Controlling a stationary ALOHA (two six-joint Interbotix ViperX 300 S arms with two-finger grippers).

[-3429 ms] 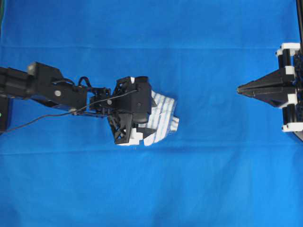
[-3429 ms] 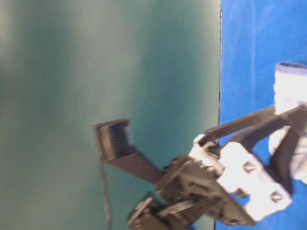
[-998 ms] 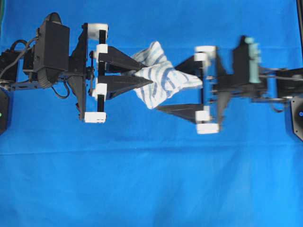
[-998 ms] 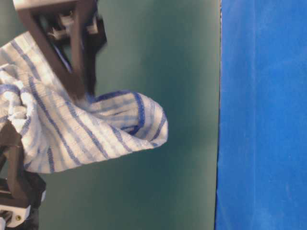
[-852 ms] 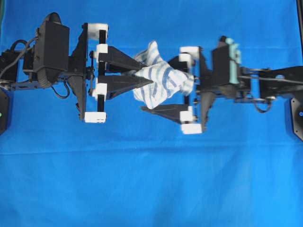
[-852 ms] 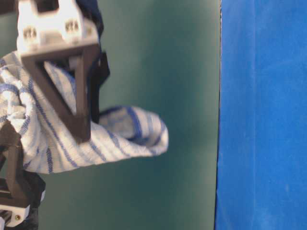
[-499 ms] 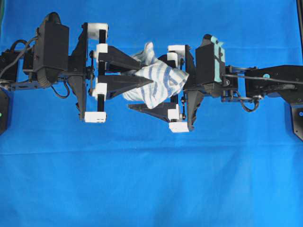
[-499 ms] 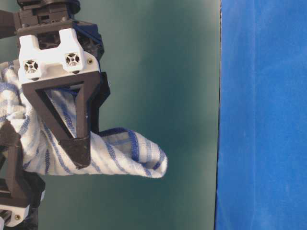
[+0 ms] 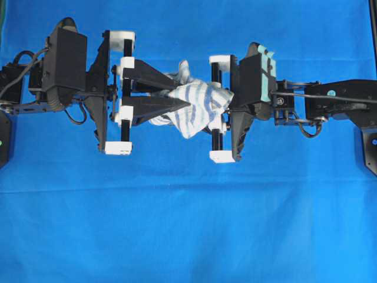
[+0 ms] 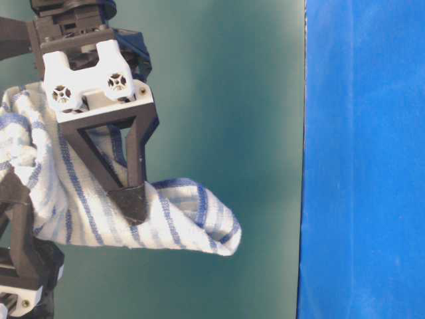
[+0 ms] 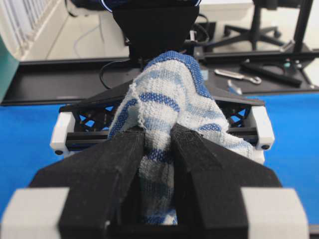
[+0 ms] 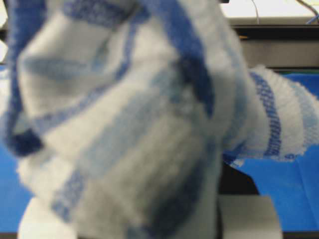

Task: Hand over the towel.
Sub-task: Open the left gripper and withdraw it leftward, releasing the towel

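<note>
The towel point(image 9: 194, 106) hangs bunched in the air at the upper middle of the overhead view, above the blue sheet point(image 9: 188, 224), its long axis running roughly left to right between the two grippers. Its stripes slant across the folds, and a loose corner points toward the lower middle of that frame. In the table-level view the towel point(image 10: 86, 193) droops from the left edge, one rounded fold reaching right toward the frame's centre.

The left gripper point(image 9: 184, 97) comes in from the left with its fingers clenched on the cloth's left end; the left wrist view shows both black fingers point(image 11: 124, 154) pinching the fabric between them. The right gripper point(image 9: 207, 109) enters from the right, its fingertips buried under the cloth. In the table-level view its black finger point(image 10: 129, 193) presses into the towel, so it too grasps the cloth. The right wrist view is filled by blurred striped fabric point(image 12: 129, 119).
</note>
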